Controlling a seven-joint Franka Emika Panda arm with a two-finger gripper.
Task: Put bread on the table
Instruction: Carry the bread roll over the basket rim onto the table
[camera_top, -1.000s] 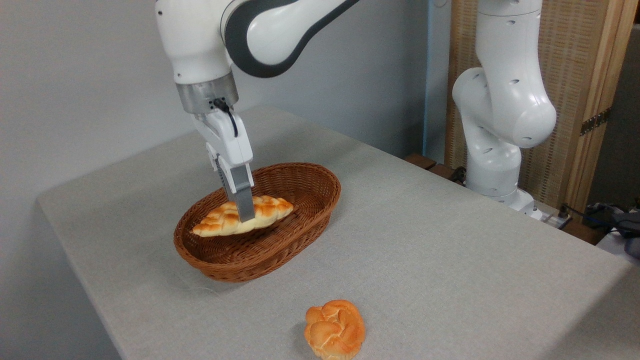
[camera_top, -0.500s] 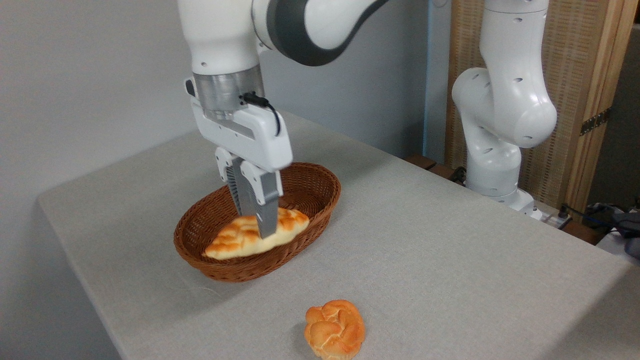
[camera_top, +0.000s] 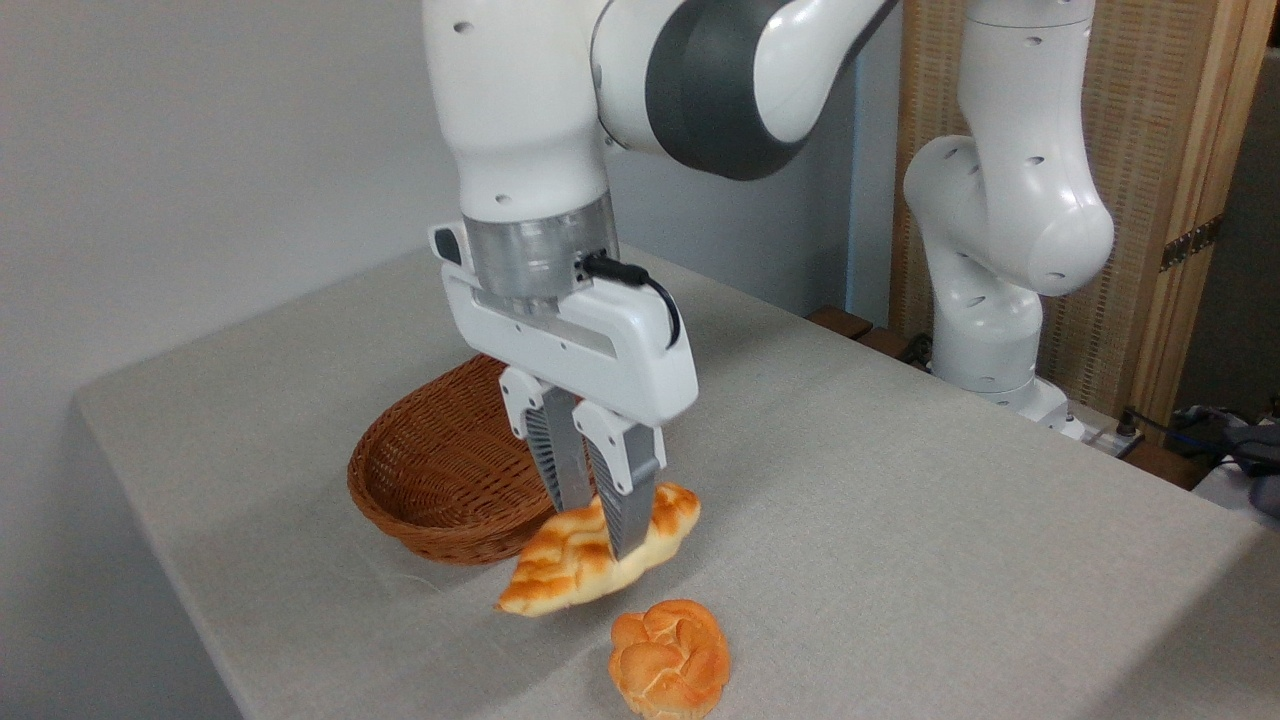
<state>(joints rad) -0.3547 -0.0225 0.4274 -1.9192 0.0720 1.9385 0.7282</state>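
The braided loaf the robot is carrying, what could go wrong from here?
The hand pinches the braided loaf near its middle, and it hangs tilted, so it might slip or swing. Its low tip sits close to the knotted bun, so lowering here could bump it. The wicker basket rim is also near.

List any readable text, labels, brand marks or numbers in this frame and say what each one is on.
None: no word, number, logo or sign can be read anywhere in the frame.
The gripper, its fingers shut on the bread, shows plain white housing.
The bun, basket and table carry no print.
The clutter at the right edge is too small to show any lettering.
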